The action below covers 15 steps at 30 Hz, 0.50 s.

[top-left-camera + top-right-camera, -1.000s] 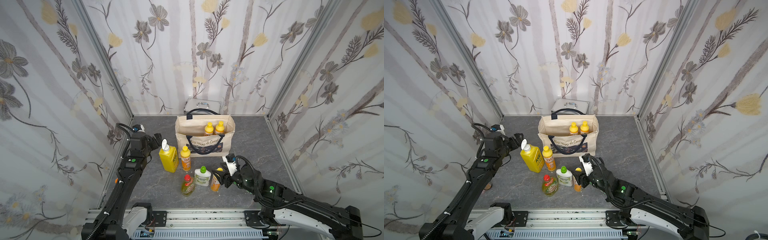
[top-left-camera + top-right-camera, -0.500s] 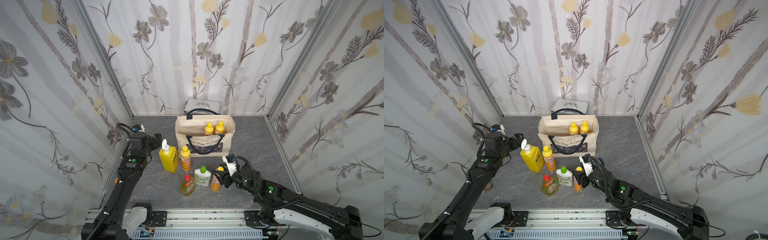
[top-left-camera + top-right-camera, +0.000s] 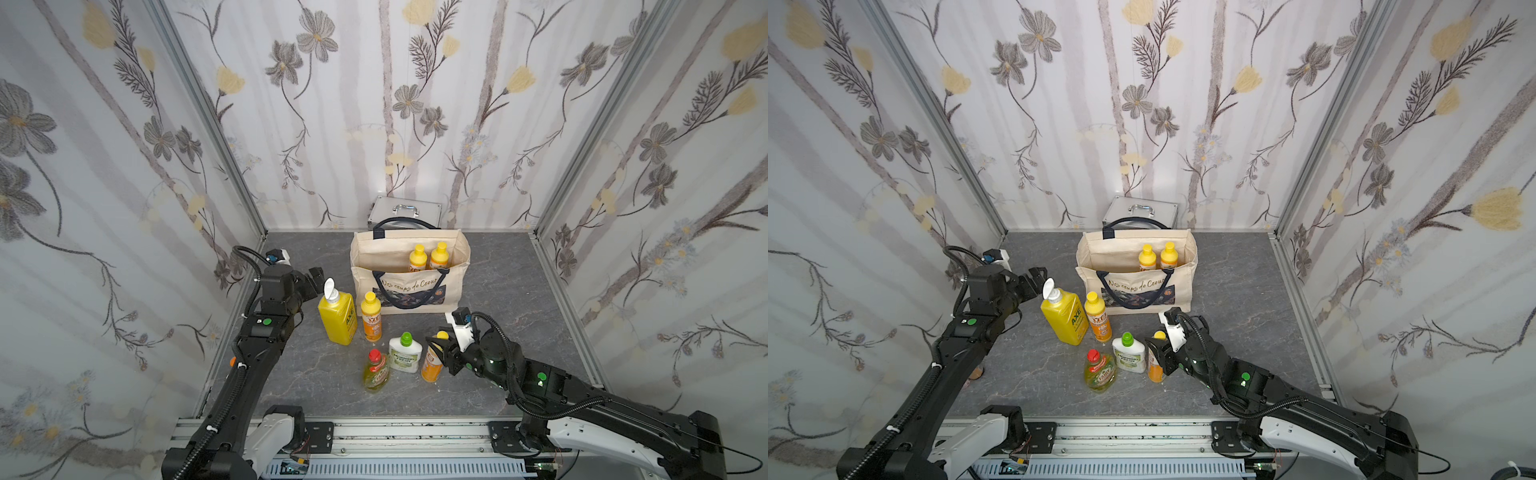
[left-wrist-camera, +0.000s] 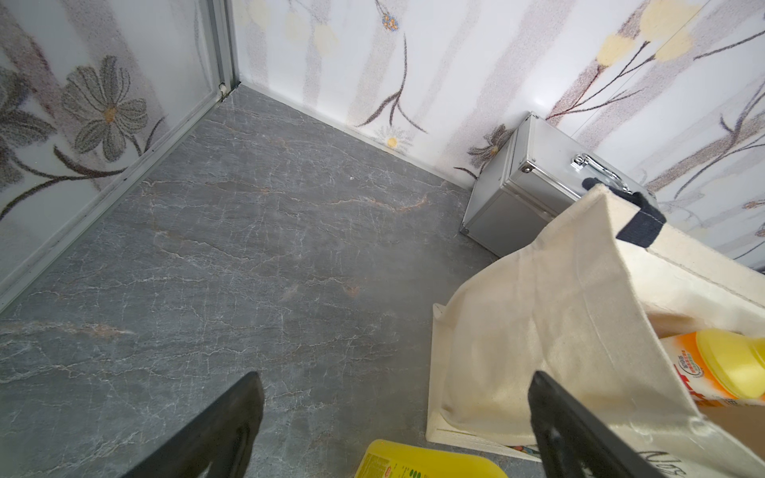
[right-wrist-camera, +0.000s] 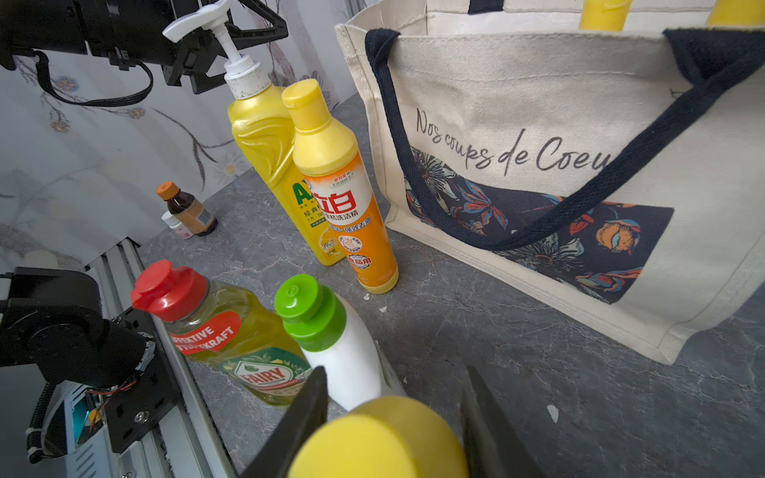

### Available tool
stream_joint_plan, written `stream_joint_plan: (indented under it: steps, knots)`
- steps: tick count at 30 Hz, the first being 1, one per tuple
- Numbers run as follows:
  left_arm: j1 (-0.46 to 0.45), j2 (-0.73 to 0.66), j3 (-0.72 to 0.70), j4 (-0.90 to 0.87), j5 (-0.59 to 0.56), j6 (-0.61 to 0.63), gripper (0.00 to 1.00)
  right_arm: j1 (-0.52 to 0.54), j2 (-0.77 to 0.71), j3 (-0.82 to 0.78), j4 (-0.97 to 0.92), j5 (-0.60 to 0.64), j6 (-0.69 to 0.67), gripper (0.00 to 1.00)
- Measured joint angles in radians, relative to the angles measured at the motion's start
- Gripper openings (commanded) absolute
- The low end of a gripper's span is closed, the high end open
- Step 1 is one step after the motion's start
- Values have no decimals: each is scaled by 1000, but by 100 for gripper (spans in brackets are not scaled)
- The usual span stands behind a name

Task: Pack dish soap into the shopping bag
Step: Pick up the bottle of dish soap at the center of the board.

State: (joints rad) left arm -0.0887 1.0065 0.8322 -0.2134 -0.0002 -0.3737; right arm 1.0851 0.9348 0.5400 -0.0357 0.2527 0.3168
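The cream shopping bag (image 3: 453,282) stands upright at mid-table with two orange dish soap bottles (image 3: 417,257) inside. In front of it stand a yellow pump bottle (image 3: 337,316), an orange bottle (image 3: 371,318), a white green-capped bottle (image 3: 404,353) and a clear red-capped bottle (image 3: 376,372). My right gripper (image 5: 395,372) is closing on the yellow cap of another orange bottle (image 3: 431,365), which stands on the table right of the white one. My left gripper (image 4: 395,376) hangs open and empty beside the pump bottle's head, left of the bag.
A silver metal case (image 3: 405,210) stands against the back wall behind the bag. A small brown bottle (image 5: 188,209) sits by the left wall. The metal rail (image 3: 374,432) runs along the front edge. Walls close in three sides.
My right gripper's jaws have closed in on the orange bottle's yellow cap. The left arm and the other bottles have not moved.
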Motion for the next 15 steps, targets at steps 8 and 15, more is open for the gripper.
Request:
stream_joint_plan:
  steps: [8,15]
  knots:
    - [0,1,0,0,0,0,100,0,11,58,-96,23,-8,11]
    - [0,1,0,0,0,0,100,-2,41,171,-221,53,-48,7]
